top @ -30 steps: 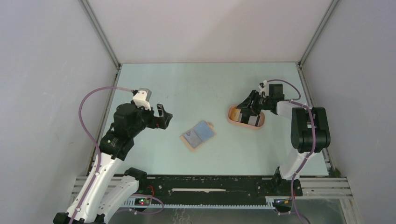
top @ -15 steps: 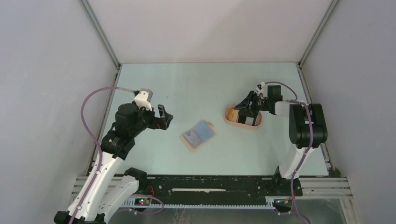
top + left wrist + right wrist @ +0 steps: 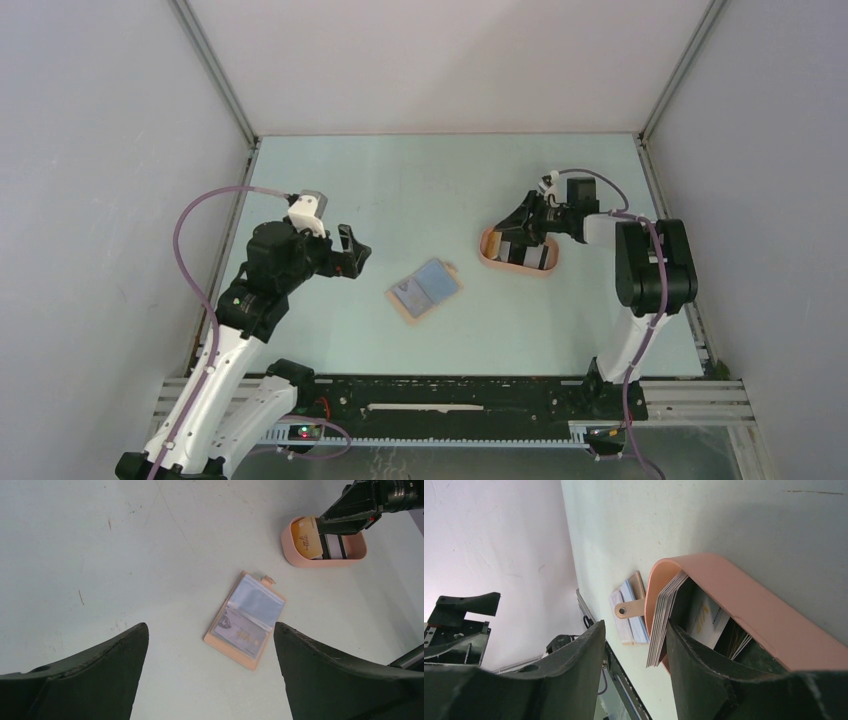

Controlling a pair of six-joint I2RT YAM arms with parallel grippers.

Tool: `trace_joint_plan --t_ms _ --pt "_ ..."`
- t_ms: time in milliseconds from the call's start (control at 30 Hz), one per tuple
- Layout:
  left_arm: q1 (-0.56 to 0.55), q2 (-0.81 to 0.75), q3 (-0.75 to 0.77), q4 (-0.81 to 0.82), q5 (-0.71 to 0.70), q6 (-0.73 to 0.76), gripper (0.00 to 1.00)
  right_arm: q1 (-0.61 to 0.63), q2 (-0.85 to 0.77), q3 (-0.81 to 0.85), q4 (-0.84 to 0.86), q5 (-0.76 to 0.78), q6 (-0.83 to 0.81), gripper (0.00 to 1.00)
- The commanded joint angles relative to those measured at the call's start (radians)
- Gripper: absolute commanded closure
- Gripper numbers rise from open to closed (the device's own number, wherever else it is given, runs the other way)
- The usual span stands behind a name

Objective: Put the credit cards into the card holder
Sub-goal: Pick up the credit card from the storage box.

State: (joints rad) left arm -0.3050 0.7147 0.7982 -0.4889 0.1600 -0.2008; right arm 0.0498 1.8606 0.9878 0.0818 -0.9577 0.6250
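Observation:
The tan card holder (image 3: 424, 288) lies open at the table's middle, with one card in its clear sleeve (image 3: 239, 632). It also shows in the right wrist view (image 3: 630, 592). More credit cards stand in a peach-pink tray (image 3: 520, 268), with a yellowish one (image 3: 306, 537) leaning at its left end. My right gripper (image 3: 512, 240) is open at that end. One finger is inside the tray against a stack of cards (image 3: 663, 620) and the other is outside the tray wall. My left gripper (image 3: 350, 250) is open and empty, above the table left of the holder (image 3: 246, 621).
The tray (image 3: 734, 595) sits right of the holder, with other cards (image 3: 709, 620) lying deeper in it. Grey walls with metal frame posts close the left, right and back sides. The rail with the arm bases runs along the near edge.
My right gripper has turned and shifted left along the tray, and the tray has slid slightly left. The left arm and the card holder have not moved.

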Motion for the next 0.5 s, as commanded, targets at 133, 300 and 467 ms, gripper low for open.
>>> trace_joint_plan --t_ms 133,300,467 --pt "0.009 0.002 -0.019 0.028 0.006 0.02 0.0 0.028 0.031 0.044 -0.003 -0.021 -0.013 0.46" --pt "0.009 0.003 -0.02 0.029 0.006 0.02 0.0 0.03 0.026 0.058 -0.059 0.026 -0.055 0.51" --pt "0.008 0.005 -0.019 0.029 0.008 0.02 0.0 0.039 0.014 0.08 -0.152 0.103 -0.117 0.49"
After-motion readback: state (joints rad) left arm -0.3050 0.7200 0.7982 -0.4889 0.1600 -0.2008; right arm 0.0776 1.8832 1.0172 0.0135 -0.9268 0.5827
